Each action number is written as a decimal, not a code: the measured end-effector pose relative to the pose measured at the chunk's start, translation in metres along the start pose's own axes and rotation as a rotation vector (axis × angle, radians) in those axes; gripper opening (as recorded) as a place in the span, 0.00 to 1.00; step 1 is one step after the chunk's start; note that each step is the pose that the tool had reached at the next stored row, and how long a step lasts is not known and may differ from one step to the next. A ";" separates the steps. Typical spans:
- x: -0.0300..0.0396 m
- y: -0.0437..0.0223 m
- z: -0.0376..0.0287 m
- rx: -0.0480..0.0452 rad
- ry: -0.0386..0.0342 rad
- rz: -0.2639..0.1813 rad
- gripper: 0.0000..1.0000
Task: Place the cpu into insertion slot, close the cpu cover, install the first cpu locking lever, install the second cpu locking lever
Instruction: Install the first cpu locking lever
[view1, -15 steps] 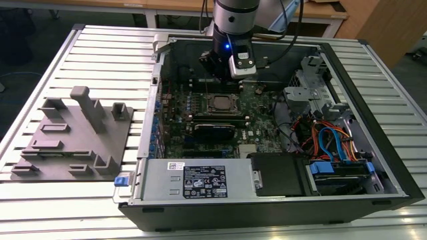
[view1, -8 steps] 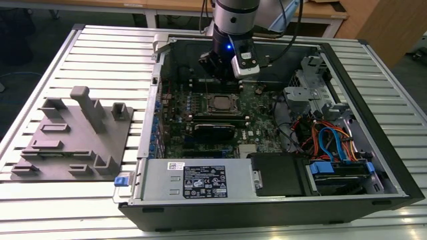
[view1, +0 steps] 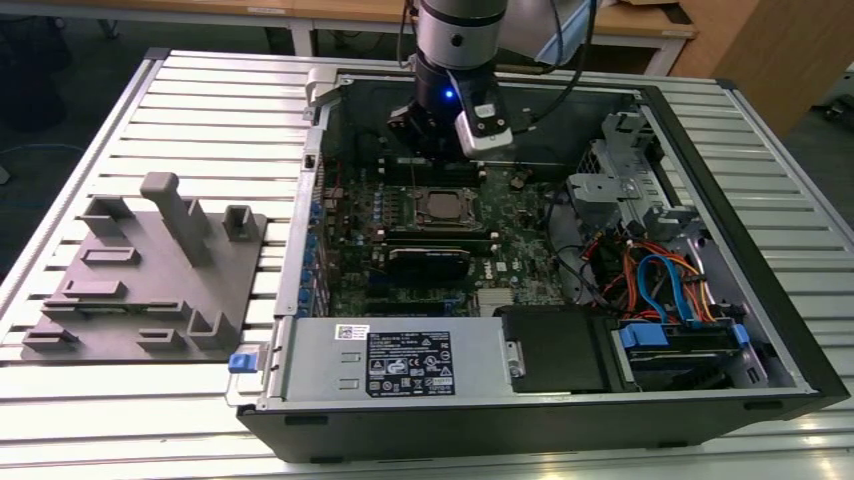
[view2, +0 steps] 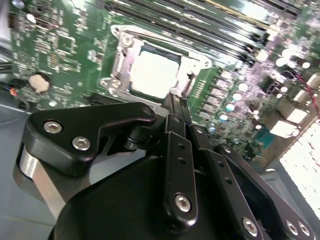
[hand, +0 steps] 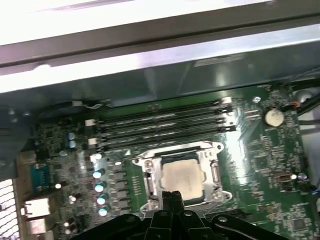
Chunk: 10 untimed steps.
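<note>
Black tower case lies open on its side, with the green motherboard facing up. The square black insertion slot with a silver rim sits mid-board, close under the arm. The thin silver cpu cover frame looks folded flat over it. The small square grey-topped cpu shows through its window, seated level. The black gripper hovers just beside the socket's edge, fingers pressed together with nothing visible between them. A thin wire lever stands by the tips; can't tell whether it is latched.

Step in hand, by my read: the locking levers. Keep your tips on the lever's end only, clear of the frame and the cpu top. Push along its swing, then ease it sideways under its hook, slowly. Long black memory slots run close on one side, so mind them.

Surface: ribbed aluminium table, level, with the case square on it. A grey moulded fixture tray sits well apart at the exterior view's left. Wooden desks stand behind.
</note>
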<state>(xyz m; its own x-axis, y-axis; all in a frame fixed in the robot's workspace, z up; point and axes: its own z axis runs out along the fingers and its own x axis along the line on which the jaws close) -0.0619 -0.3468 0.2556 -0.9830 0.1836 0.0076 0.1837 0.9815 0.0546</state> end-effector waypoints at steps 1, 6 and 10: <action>0.0027 -0.0005 0.0000 -0.0002 -0.0009 0.000 0.11; 0.0064 -0.0012 0.0002 0.0001 0.0002 -0.027 0.11; 0.0095 -0.0019 0.0005 0.0001 0.0010 -0.050 0.11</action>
<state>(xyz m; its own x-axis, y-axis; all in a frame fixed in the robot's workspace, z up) -0.0716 -0.3469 0.2551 -0.9910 0.1340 0.0059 0.1341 0.9894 0.0548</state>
